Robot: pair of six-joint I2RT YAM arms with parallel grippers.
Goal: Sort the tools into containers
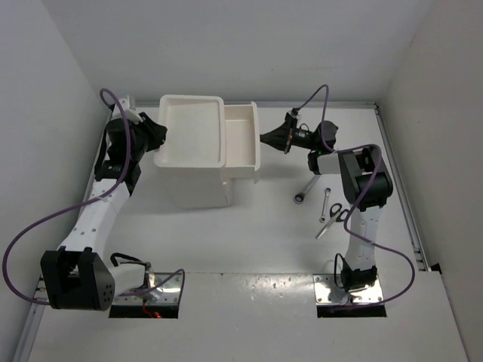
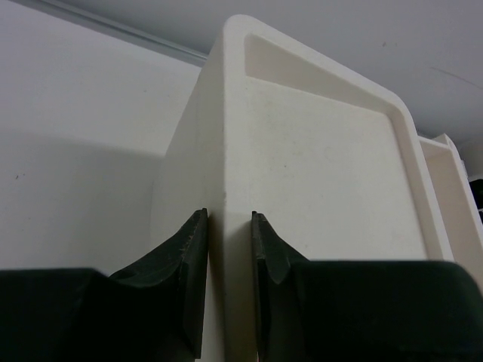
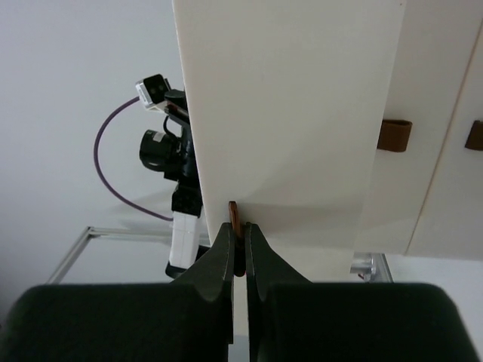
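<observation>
box point(image 1: 200, 188) rear-left | drawer point(image 1: 256, 143) out on its right | wrenches point(image 1: 305, 190), scissors point(image 1: 336, 217) front-right

smooth matt white plastic box point(image 2: 317, 173) in left pincer point(image 2: 229, 220), dull black fingers point(image 2: 189, 264), reddish-brown knob point(image 3: 235, 215) in right pincer point(image 3: 240, 232), bright bare metal wrenches point(image 1: 305, 189) to the front-right of it

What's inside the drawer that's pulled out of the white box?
The exposed part of the drawer shows only bare white floor; the rest, under the tray top, is hidden.

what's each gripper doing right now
Left gripper: closed on the rim of the tall white plastic drawer box.
Right gripper: closed on the small dark reddish-brown drawer knob.
</observation>
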